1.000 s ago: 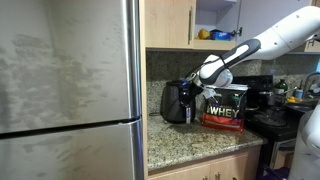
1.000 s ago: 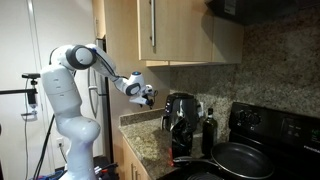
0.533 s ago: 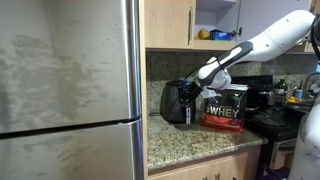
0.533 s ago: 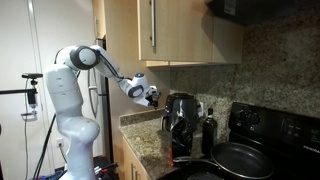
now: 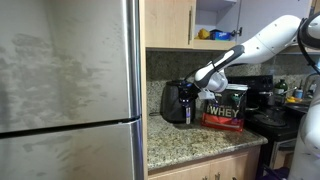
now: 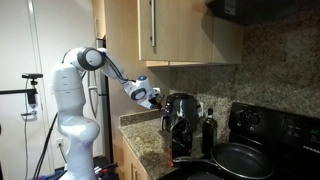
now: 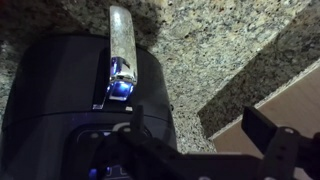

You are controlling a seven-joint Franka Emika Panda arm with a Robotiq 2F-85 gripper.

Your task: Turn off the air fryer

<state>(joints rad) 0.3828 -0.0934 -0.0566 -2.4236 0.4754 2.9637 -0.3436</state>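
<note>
The air fryer is a small dark egg-shaped appliance standing on the granite counter against the backsplash. It also shows in the other exterior view. In the wrist view the air fryer fills the left side, with a silver handle and a blue light glowing on its top. My gripper hovers just in front of the fryer's upper part; it also shows in an exterior view. In the wrist view my gripper is open and empty, with one finger over the fryer's edge.
A red and black bag with white lettering stands right next to the fryer. Wall cupboards hang low above it. A steel fridge stands beside the counter. A stove with a pan and a dark bottle lie beyond.
My gripper has moved closer to the air fryer's top over the last second. The fryer has not moved.
</note>
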